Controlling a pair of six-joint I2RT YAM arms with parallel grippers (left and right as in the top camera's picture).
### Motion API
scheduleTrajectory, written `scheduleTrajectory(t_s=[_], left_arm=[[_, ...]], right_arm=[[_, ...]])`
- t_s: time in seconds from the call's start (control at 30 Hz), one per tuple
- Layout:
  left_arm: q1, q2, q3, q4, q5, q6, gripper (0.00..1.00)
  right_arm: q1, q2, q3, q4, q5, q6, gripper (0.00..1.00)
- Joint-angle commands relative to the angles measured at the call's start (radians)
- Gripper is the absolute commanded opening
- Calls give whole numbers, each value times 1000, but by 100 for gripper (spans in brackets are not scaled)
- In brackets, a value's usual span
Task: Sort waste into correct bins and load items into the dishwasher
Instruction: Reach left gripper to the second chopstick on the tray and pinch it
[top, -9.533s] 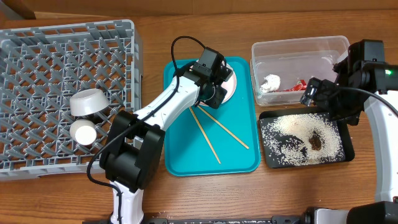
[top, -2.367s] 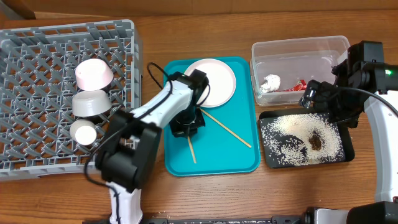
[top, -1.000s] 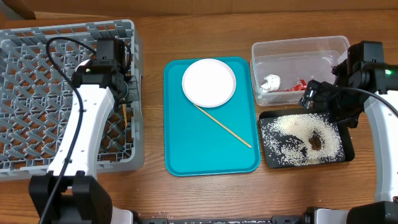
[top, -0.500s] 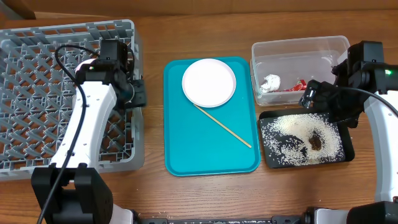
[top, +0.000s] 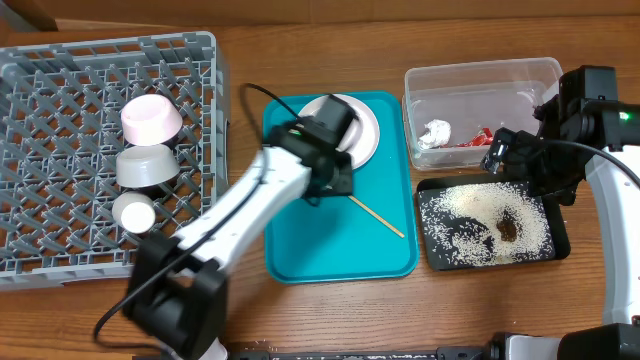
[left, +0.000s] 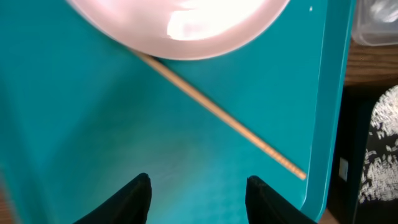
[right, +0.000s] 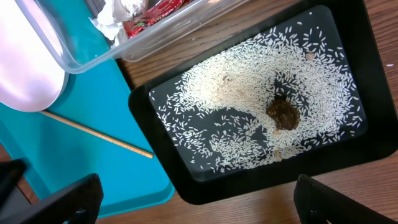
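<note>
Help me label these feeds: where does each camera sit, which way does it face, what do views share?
Overhead: above the table, facing straight down on dish rack and teal tray; left arm and right arm show.
Left wrist: on the left arm, facing down at chopstick and plate; left gripper at bottom edge.
Right wrist: on the right arm, facing down at the black tray; right gripper spans bottom corners.
Shared: all three show chopstick and plate.
</note>
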Motion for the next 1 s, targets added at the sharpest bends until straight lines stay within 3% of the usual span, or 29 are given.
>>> scheduleTrajectory(t_s=[0.0, 0.2, 0.37, 0.47, 0.63, 0.77, 0.97], left_arm=[[-73, 124, 5, 65, -48, -163, 54], [-102, 260, 5, 164, -36, -195, 54], [-99, 286, 5, 141, -37, -195, 53], [-99, 286, 5, 74, -41, -195, 28], [-90, 285, 5, -33, -78, -196, 10], [-56, 282, 5, -80, -82, -230, 4], [2, 227, 5, -97, -109, -225, 4]], right_arm=[[5, -14, 11, 5, -5, -4, 100], [5, -14, 11, 5, -5, -4, 100], [5, -14, 11, 5, -5, -4, 100], [5, -14, 11, 5, -5, -4, 100], [5, -14, 11, 5, -5, -4, 100], [5, -14, 11, 2, -5, -4, 100], [5, -14, 11, 2, -5, -4, 100]])
